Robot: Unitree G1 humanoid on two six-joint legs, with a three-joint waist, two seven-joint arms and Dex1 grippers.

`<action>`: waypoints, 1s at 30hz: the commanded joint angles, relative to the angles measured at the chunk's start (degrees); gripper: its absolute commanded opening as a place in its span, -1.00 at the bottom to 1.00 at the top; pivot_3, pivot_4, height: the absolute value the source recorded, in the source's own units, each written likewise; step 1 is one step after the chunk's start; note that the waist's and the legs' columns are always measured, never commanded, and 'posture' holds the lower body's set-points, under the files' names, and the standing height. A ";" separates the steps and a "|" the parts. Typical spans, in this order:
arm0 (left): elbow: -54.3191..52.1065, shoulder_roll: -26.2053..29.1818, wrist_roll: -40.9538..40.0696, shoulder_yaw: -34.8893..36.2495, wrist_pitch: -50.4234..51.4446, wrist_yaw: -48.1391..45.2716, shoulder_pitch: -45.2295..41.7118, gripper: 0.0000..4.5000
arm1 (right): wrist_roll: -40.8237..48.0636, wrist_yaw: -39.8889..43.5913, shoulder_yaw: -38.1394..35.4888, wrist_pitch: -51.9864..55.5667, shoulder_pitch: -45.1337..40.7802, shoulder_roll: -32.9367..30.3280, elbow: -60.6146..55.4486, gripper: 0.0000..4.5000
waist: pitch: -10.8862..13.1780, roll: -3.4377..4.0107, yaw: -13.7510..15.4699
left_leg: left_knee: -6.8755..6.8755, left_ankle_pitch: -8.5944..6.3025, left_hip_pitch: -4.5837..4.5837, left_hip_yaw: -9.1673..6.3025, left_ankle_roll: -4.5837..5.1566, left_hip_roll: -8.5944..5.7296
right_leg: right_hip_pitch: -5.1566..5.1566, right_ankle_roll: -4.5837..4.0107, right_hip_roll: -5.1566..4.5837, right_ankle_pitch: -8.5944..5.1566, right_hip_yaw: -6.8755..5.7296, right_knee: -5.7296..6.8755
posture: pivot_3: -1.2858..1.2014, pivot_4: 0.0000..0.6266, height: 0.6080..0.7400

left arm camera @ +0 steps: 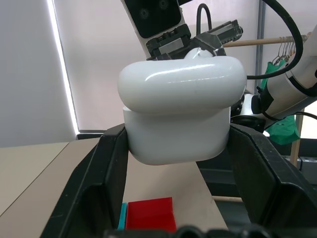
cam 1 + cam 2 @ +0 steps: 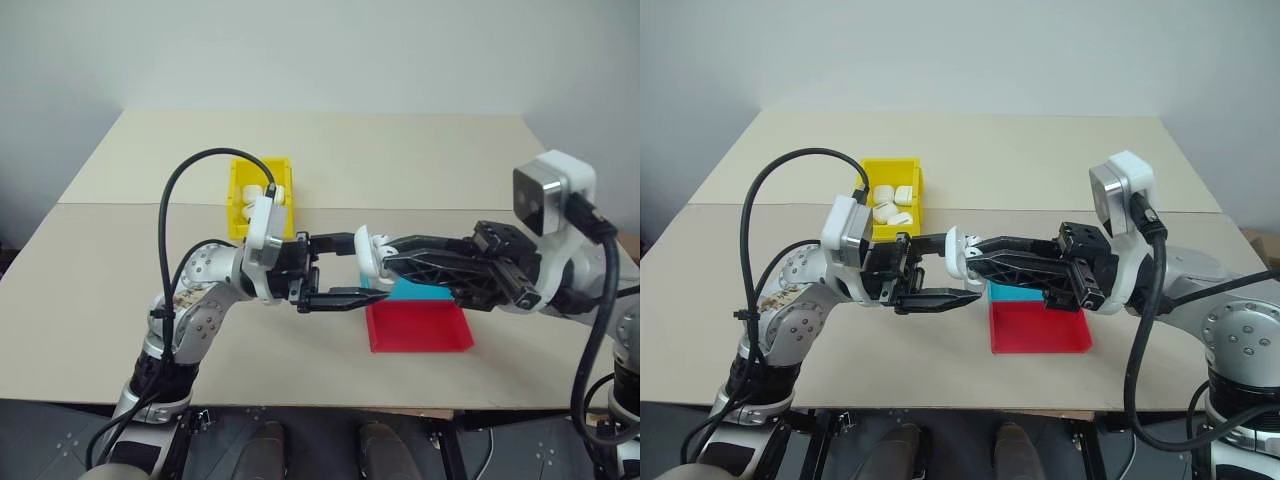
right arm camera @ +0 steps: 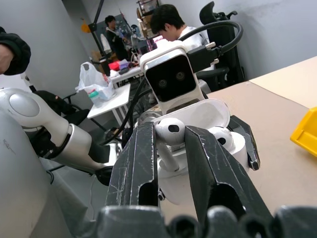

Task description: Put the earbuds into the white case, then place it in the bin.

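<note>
Glossy white rounded earbud charging case (image 1: 181,116), lid flipped up, is held in the air above the front middle of the beige bench (image 2: 420,160), clamped between the two black fingers of the left end effector (image 2: 940,270). The right end effector (image 3: 168,148) meets it from the opposite side, pinching one tiny white stemmed earbud (image 3: 169,133) between its fingers, stem pointing down at the case's well. A second earbud (image 3: 220,136) already looks seated in the case beside it. Whether the pinched bud is fully home is hard to tell; it seems partway in.

Small bright yellow plastic bin (image 2: 890,185) sits toward the bench's left side, behind the left arm, with several white cases (image 2: 892,207) already inside. Flat red tray (image 2: 1038,328) with a blue piece (image 2: 1010,293) behind it lies near the front edge, under the right arm.

Progress, judged: about midway. One bud likely in, second being inserted. Left: release the bud, shut the lid, carry the case to the yellow bin and drop it.

People sit at desks in the background of the right wrist view.
</note>
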 commanded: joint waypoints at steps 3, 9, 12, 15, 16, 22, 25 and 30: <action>-1.54 -0.29 -0.95 0.75 -1.26 -0.57 -1.62 0.22 | -2.38 1.46 0.87 -0.97 0.10 -0.80 -0.85 0.26 | 0.00 0.00 0.01 | 0.00 0.00 0.00 0.00 0.00 0.00 | 0.00 0.00 0.01 0.00 -0.01 0.00 | 0.03 -0.52 1.00; -1.54 -0.29 -0.93 0.65 -1.40 -0.36 -1.54 0.22 | -1.97 2.98 -0.16 -1.36 0.21 -1.42 -0.50 0.98 | 0.00 0.00 0.04 | 0.00 0.00 -0.01 -0.02 0.00 0.00 | 0.00 0.00 0.00 0.00 -0.01 -0.01 | 0.03 -0.52 1.00; -1.15 -0.31 -0.69 0.64 -1.60 -0.46 -1.49 0.22 | 0.43 4.73 -1.84 -1.31 0.71 -2.21 0.32 0.98 | 0.00 -0.01 0.13 | 0.00 0.00 -0.02 -0.01 0.00 -0.01 | 0.00 0.00 -0.01 0.00 -0.01 -0.02 | 0.03 -0.52 1.00; -0.50 -0.52 -0.04 0.55 -2.07 -0.42 -1.32 0.22 | 3.87 6.72 -3.33 -0.97 1.07 -2.62 1.73 0.98 | 0.00 -0.01 0.11 | 0.00 0.00 -0.02 0.00 0.00 -0.01 | 0.00 0.00 -0.01 0.00 -0.01 -0.03 | 0.03 -0.52 1.00; -0.26 -0.60 0.12 0.52 -2.23 -0.43 -1.29 0.22 | 4.52 7.17 -3.68 -1.16 1.06 -2.58 2.17 0.98 | 0.00 -0.01 0.11 | 0.00 0.00 -0.03 0.00 0.00 -0.01 | 0.00 0.00 -0.01 0.00 -0.01 -0.03 | 0.03 -0.52 1.00; 0.75 -0.98 0.64 0.19 -2.74 -0.44 -1.52 0.22 | 4.89 6.05 -4.20 -2.09 -0.06 -2.58 3.57 0.27 | 0.00 -0.01 0.03 | 0.00 0.00 -0.01 0.00 0.00 0.00 | 0.00 0.00 0.00 0.00 -0.01 -0.01 | 0.03 -0.52 1.00; 1.12 -1.18 0.90 -0.10 -2.72 -0.32 -1.80 0.22 | 4.42 5.79 -4.70 -2.35 -1.42 -2.95 4.26 -0.18 | 0.00 -0.01 0.05 | 0.00 0.00 -0.01 0.00 0.00 -0.01 | 0.00 0.00 0.00 0.00 -0.01 -0.01 | 0.03 -0.52 1.00; 1.98 -1.54 2.83 -1.32 -2.00 1.00 -2.57 0.22 | -1.98 -1.05 -1.34 -1.82 -9.86 -4.68 5.66 -0.97 | 0.00 0.00 -0.04 | 0.00 0.00 -0.01 0.03 0.00 -0.01 | -0.04 0.00 -0.01 0.00 0.02 0.01 | 0.03 -0.52 1.00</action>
